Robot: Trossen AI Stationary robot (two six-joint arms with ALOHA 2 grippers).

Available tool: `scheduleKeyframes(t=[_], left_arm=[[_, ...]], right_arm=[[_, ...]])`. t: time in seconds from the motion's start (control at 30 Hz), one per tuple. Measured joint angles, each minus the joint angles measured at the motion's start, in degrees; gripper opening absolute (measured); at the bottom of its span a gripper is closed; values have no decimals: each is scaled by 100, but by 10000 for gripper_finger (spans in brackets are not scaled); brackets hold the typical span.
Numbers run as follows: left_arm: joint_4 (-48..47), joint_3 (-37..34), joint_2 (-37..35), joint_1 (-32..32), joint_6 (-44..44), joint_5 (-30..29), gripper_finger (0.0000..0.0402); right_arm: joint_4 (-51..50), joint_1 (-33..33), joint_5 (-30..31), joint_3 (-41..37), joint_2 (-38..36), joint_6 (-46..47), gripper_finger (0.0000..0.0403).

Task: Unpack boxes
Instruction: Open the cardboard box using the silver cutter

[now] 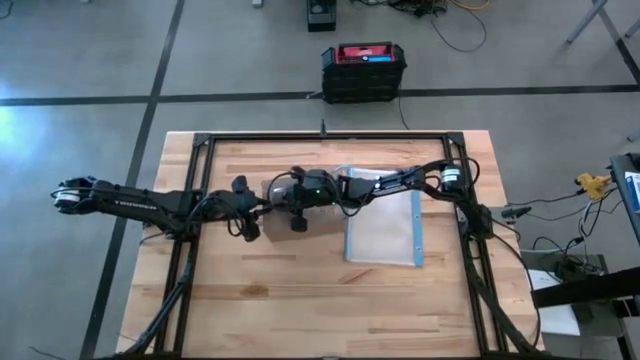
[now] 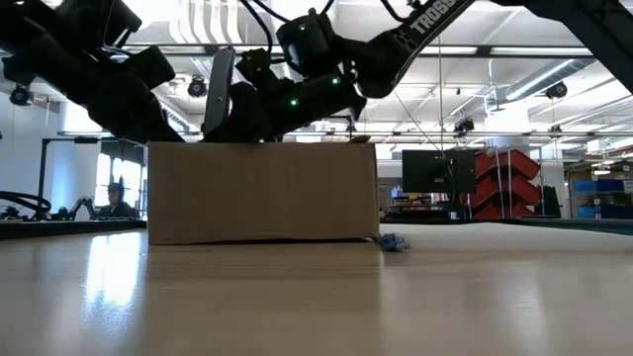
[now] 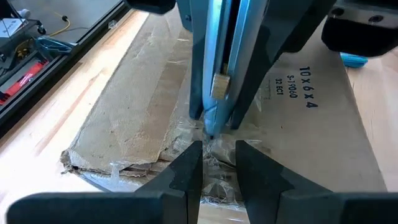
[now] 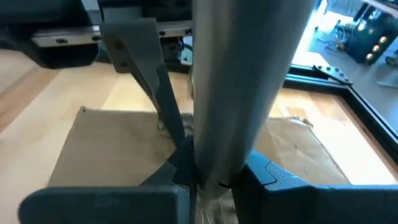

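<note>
A brown cardboard box [image 2: 262, 193] stands on its base at the middle of the table, mostly hidden under both arms in the high view [image 1: 272, 187]. Its top [image 3: 311, 137] carries crumpled clear tape along the seam. My right gripper [image 4: 214, 180] reaches in from the table's right, shut on a long grey-blue tool [image 3: 214, 68] whose tip [image 3: 209, 127] stands at the taped seam. My left gripper [image 3: 217, 158] sits at the box's left end [image 1: 250, 205], its fingers a narrow gap apart with tape between them. My left gripper has crumpled clear tape [image 3: 217, 177] at the box's left end between its two fingers, coming slanting down from the table's left. Whether it also has cardboard, I cannot tell. The box stays flat on the table. My right gripper pinches the grey tool's thick shaft [image 4: 239, 124] between its two fingers, coming from the table's right and slanting slightly down. The tool points down at the box's top, its tip at the tape.
A flat clear pouch with a blue edge [image 1: 385, 230] lies on the table right of the box. A black frame [image 1: 200, 140] borders the table. A black-and-red case [image 1: 363, 68] stands on the floor beyond the far edge.
</note>
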Motion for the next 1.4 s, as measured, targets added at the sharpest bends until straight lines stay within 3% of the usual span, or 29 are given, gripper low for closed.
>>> scheduleKeyframes(t=[0.37,1.03,1.4], left_arm=[[-25,0,0,0,-21,4,80],[-58,4,11,0,-251,-7,80],[-62,7,13,0,-384,-44,80]], right_arm=[[-398,0,42,-312,-325,28,42],[242,-49,162,-1679,-1179,354,42],[833,-102,404,-2857,-2139,582,42]])
